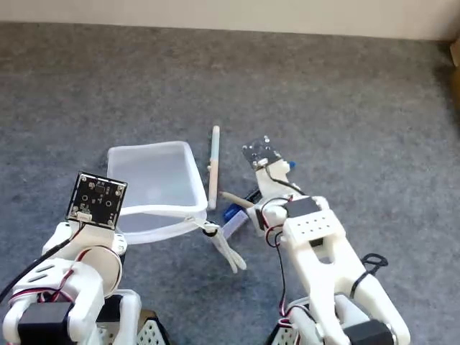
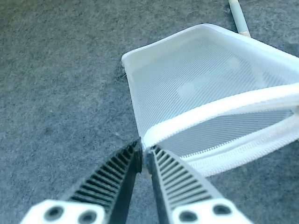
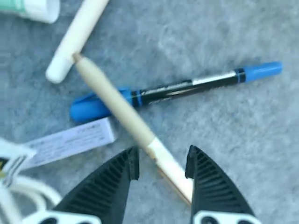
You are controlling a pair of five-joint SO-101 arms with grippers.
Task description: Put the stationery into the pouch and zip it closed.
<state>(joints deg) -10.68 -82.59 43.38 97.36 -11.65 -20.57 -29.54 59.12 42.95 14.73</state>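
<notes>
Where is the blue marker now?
In the right wrist view the blue marker lies on the carpet ahead of the right gripper, under a beige pen crossing it; in the high view, right of the pouch.

No print can be read. The blue marker (image 3: pixel 187 86) has pale marks along its black barrel. The white block (image 3: pixel 70 140) just beside it carries faint lines of print. Both are too blurred to make out.

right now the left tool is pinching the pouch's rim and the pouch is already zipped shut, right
Not quite. The pouch is unzipped, its mouth gaping open, as the left wrist view shows. The left tool does pinch its rim.
</notes>
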